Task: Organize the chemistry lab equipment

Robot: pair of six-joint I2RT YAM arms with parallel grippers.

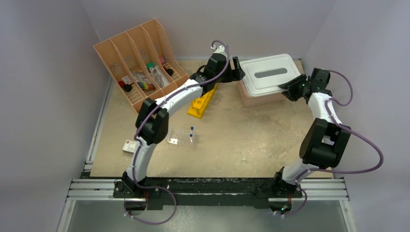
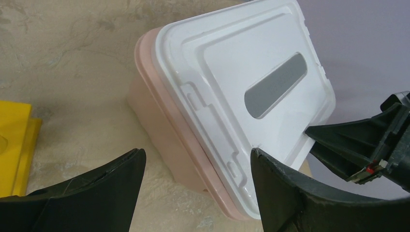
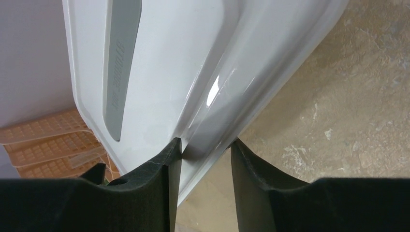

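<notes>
A pink tub [image 1: 251, 99] with a white lid [image 1: 268, 75] stands at the back right. My right gripper [image 1: 286, 90] pinches the lid's right rim [image 3: 205, 145], one finger on top and one at the edge. My left gripper [image 1: 236, 69] is open at the tub's left end, its fingers [image 2: 270, 183] straddling the lid's corner [image 2: 241, 193] without gripping it. A clear sheet with blue-tipped pipettes [image 1: 186, 134] and a white packet [image 1: 129, 146] lie on the table beside the left arm.
The peach slotted organizer [image 1: 140, 58] at the back left holds several small items. A yellow block [image 1: 202, 102] lies under the left forearm. Walls close in on the back, left and right.
</notes>
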